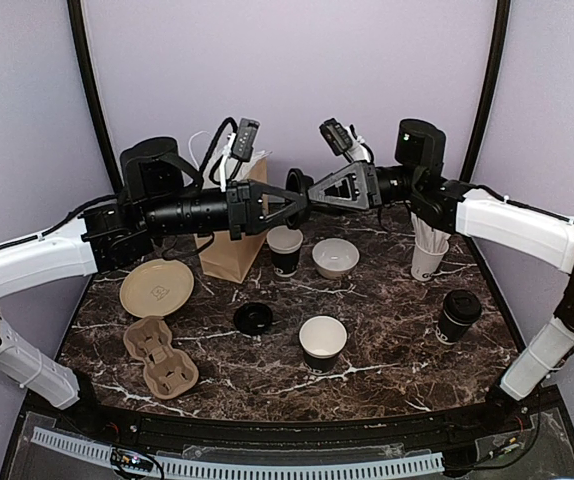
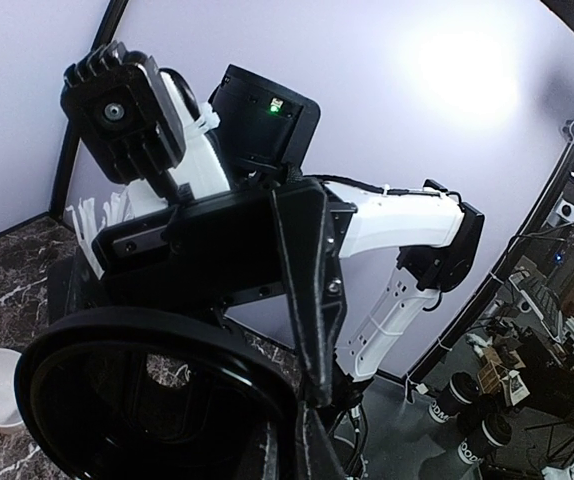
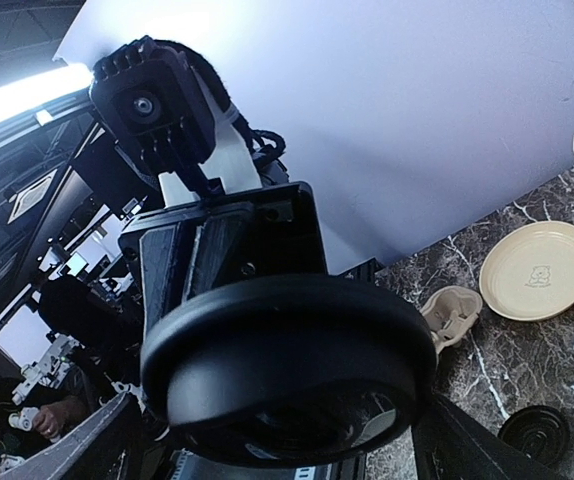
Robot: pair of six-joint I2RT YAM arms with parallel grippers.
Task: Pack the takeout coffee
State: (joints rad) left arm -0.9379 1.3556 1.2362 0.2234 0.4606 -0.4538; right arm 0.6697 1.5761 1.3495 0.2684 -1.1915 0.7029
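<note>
At the far left of the top view a tan plate [image 1: 156,287] lies on the marbled table [image 1: 387,300]. A cardboard cup carrier [image 1: 162,357] sits just below it toward the lower left. A brown paper bag [image 1: 232,245] stands upright to the right of the plate, partly behind the left arm.

The left tool [image 1: 295,203] reaches in from the left to the upper middle of the frame. It is pinched narrow on the rim of a black dome lid [image 3: 287,365], holding it in the air above the table. Just below the held lid in the frame stands an open black cup [image 1: 285,250], white inside, its rim apart from both tools. Lower down, left of centre, a second black lid [image 1: 253,318] lies flat on the table, well apart from either tool.

The right tool [image 1: 313,196] comes in from the right and meets the left one nose to nose. In the right wrist view its fingers [image 3: 467,445] stand wide at the bottom corners with the held lid between them. I cannot tell whether they touch it.

Right of the open cup sits a low white bowl [image 1: 335,257], and below that is another open black cup [image 1: 323,343]. Further right a white cup of straws [image 1: 429,250] stands under the right arm. A lidded black cup [image 1: 458,316] stands at the lower right, well apart from both tools.
</note>
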